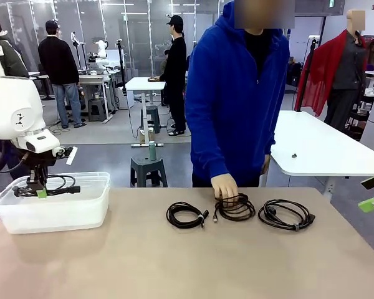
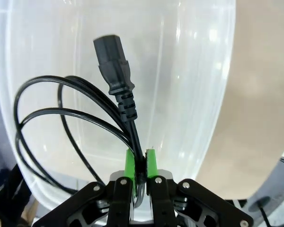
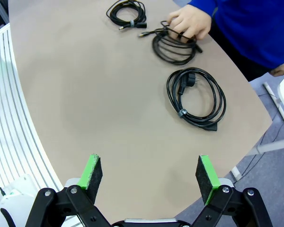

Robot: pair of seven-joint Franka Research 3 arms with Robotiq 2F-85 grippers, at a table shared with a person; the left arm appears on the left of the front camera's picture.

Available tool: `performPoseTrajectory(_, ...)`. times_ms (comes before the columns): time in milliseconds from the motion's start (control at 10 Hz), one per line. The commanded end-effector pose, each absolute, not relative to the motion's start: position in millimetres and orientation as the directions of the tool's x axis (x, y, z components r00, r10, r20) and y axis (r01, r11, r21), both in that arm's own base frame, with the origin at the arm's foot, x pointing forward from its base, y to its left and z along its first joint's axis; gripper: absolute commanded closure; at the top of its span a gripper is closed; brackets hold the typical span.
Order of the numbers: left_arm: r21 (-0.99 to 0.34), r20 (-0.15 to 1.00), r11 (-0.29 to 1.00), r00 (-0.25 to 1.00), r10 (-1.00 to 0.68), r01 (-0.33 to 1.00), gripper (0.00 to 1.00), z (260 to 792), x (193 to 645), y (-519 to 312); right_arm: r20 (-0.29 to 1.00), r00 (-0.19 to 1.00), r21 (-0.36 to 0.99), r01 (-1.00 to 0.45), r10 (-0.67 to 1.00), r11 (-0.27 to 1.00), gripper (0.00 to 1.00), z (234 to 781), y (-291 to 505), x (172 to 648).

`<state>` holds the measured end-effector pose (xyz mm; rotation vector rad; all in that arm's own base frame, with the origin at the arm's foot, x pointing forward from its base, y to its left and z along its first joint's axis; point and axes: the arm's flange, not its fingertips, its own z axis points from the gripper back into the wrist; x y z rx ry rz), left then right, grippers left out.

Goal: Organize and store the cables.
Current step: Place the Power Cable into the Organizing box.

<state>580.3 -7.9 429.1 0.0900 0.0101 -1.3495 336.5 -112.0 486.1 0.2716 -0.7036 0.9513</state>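
My left gripper (image 1: 42,192) (image 2: 141,163) is shut on a black power cable (image 2: 118,90) and holds it over the clear plastic bin (image 1: 75,212) (image 2: 194,71) at the table's left. The cable's chunky plug points up in the left wrist view and its loops hang to the side. Three coiled black cables lie on the table: one at the left (image 1: 186,214) (image 3: 127,13), one in the middle (image 1: 235,208) (image 3: 174,47) under the person's hand (image 1: 225,185) (image 3: 189,23), and one at the right (image 1: 287,215) (image 3: 197,97). At the table's right edge my right gripper (image 1: 371,200) (image 3: 149,176) stands open, holding nothing.
The person in a blue hoodie (image 1: 237,93) stands at the far side of the tan table (image 1: 174,261). A white table (image 1: 324,146) stands behind at the right. The near half of the tan table is bare.
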Motion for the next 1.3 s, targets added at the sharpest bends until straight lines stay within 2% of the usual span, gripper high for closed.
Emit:
performPoseTrajectory(0, 0.027, -0.042, 0.201, 0.202, -0.979, 0.979, 0.89, 433, 598, -1, 0.664, 0.378, -0.083, -0.820, 0.645, 0.566, 0.00, 487, -112, 335)
performPoseTrajectory(200, -0.004, -0.047, 0.201, 0.201, -0.978, 0.980, 0.89, 427, 603, 1, 0.664, 0.378, -0.083, -0.820, 0.645, 0.566, 0.00, 487, -112, 335)
performPoseTrajectory(400, -0.007, -0.049, 0.181, 0.180, -0.982, 0.983, 0.76, 428, 602, -1, 0.664, 0.378, -0.083, -0.820, 0.645, 0.566, 0.00, 487, -112, 335)
performPoseTrajectory(500, -0.006, -0.055, 0.180, 0.179, -0.982, 0.984, 0.64, 430, 600, -1, 0.664, 0.378, -0.083, -0.820, 0.645, 0.566, 0.00, 487, -112, 335)
performPoseTrajectory(600, -0.008, -0.061, 0.178, 0.178, -0.982, 0.984, 0.58, 431, 598, -1, 0.664, 0.378, -0.083, -0.820, 0.645, 0.566, 0.00, 487, -112, 335)
performPoseTrajectory(700, -0.008, -0.068, 0.174, 0.173, -0.983, 0.985, 0.45, 432, 597, -2, 0.664, 0.378, -0.083, -0.820, 0.645, 0.566, 0.00, 487, -112, 335)
performPoseTrajectory(800, -0.009, -0.073, 0.175, 0.173, -0.982, 0.985, 0.39, 432, 596, -4, 0.664, 0.378, -0.083, -0.820, 0.645, 0.566, 0.00, 487, -112, 335)
performPoseTrajectory(900, -0.010, -0.075, 0.178, 0.177, -0.981, 0.984, 0.26, 432, 594, -4, 0.664, 0.378, -0.083, -0.820, 0.645, 0.566, 0.00, 487, -112, 335)
performPoseTrajectory(1000, -0.012, -0.079, 0.182, 0.181, -0.980, 0.983, 0.20, 432, 593, -4, 0.664, 0.378, -0.083, -0.820, 0.645, 0.566, 0.00, 487, -112, 335)
performPoseTrajectory(1100, -0.013, -0.080, 0.185, 0.183, -0.980, 0.983, 0.08, 432, 591, -3, 0.664, 0.378, -0.083, -0.820, 0.645, 0.566, 0.00, 487, -112, 335)
performPoseTrajectory(1200, -0.010, -0.079, 0.185, 0.183, -0.980, 0.983, 0.02, 432, 590, -3, 0.664, 0.378, -0.083, -0.820, 0.645, 0.566, 0.00, 487, -112, 335)
